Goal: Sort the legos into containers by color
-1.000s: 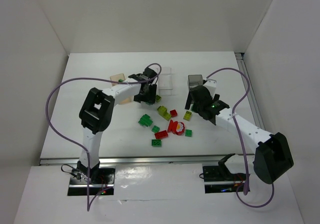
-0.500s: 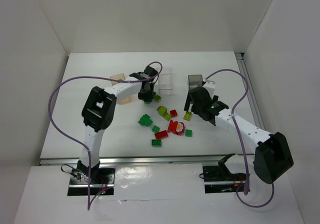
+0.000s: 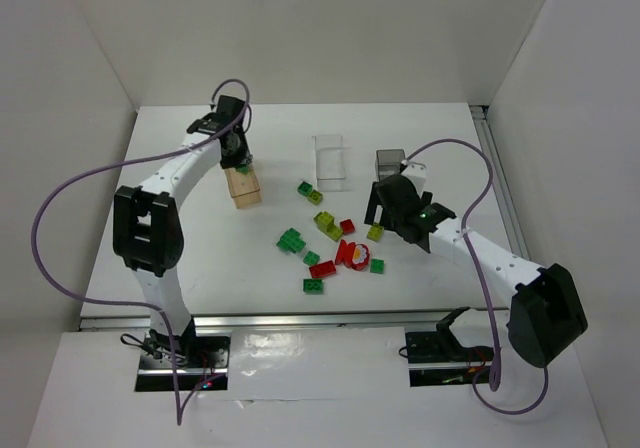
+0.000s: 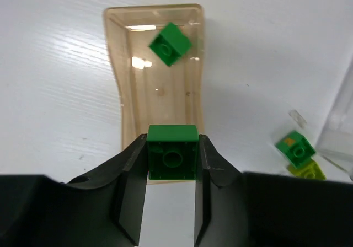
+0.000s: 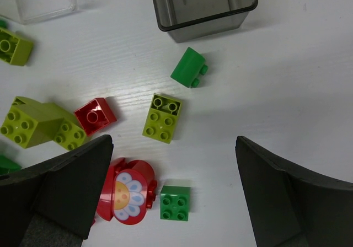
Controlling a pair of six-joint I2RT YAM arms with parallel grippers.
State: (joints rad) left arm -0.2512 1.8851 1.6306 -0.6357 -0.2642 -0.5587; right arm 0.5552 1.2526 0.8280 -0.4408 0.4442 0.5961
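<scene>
Legos (image 3: 324, 226) lie loose on the table (image 3: 200, 248). One dark green brick (image 4: 172, 152) is pinched between the closed fingers of the left gripper (image 4: 172, 164) over the orange-tan bin (image 4: 115, 59), whose near end they hide. A second green brick (image 4: 170, 43) lies inside that bin. The right gripper (image 5: 174, 148) gapes wide and empty above the loose pieces. Its view crops the grey bin (image 5: 204, 15) and the clear bin (image 5: 38, 4). The round red piece (image 5: 126, 192) bears a white flower print.
</scene>
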